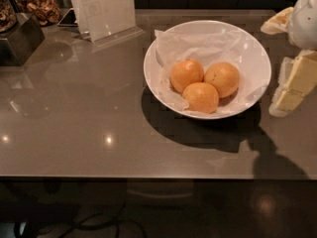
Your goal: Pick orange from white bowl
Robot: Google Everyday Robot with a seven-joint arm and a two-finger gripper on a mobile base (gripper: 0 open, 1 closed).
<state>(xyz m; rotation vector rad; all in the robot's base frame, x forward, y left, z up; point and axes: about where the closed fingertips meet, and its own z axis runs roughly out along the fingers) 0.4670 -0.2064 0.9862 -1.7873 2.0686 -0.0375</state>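
Observation:
The white bowl (252, 53) stands on the grey table right of centre, lined with crinkled white paper. Three oranges lie together in it: one at the left (186, 75), one at the right (222, 79), one at the front (200, 97). My gripper (292, 86) is at the right edge of the view, cream-coloured, just right of the bowl's rim and apart from it. It holds nothing that I can see. The arm's white body (304, 14) rises above it.
A clear acrylic sign holder (105, 9) stands at the back, left of the bowl. A dark box (17, 41) and containers of dried snacks (39, 6) are at the back left. The table's front edge (148, 176) runs across the lower view.

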